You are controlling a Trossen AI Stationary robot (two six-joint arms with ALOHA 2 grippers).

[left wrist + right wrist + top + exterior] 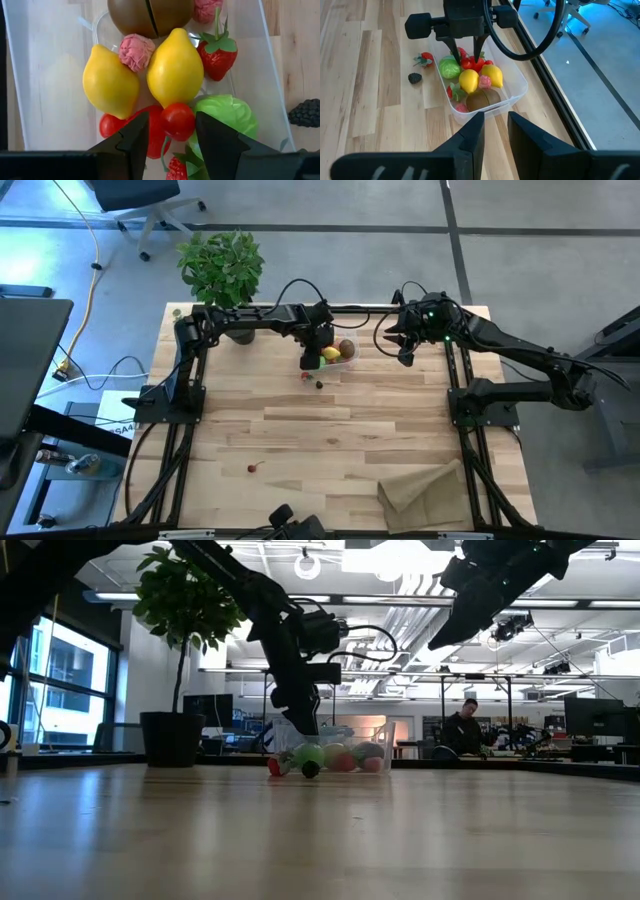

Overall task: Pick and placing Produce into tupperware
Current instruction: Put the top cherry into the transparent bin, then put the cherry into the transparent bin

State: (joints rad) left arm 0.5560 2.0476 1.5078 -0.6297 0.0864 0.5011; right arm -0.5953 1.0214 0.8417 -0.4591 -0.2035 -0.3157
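Observation:
The clear tupperware [518, 83] sits at the table's far middle. It holds two yellow lemons [175, 67], a brown kiwi [150, 15], a green cabbage [225, 115], strawberries, pink berries and red tomatoes. My left gripper [315, 358] points down into it and is open. Its fingers stand on either side of a small red tomato [177, 120] that lies on the other fruit. My right gripper [405, 345] hovers open, raised above the table just right of the container, and holds nothing. My left gripper comes from above with its fingers [135, 135] on both sides of the red tomato's [177, 120] round body. A gap shows on one side. I cannot tell whether the other finger touches it. The tomato rests on the fruit in the tupperware.
A strawberry [424, 59] and a blackberry [415, 77] lie on the wood just beside the container. A lone red berry [252, 469] lies nearer the front left. A tan cloth lies at the front right, and a potted plant [222, 265] stands at the far left.

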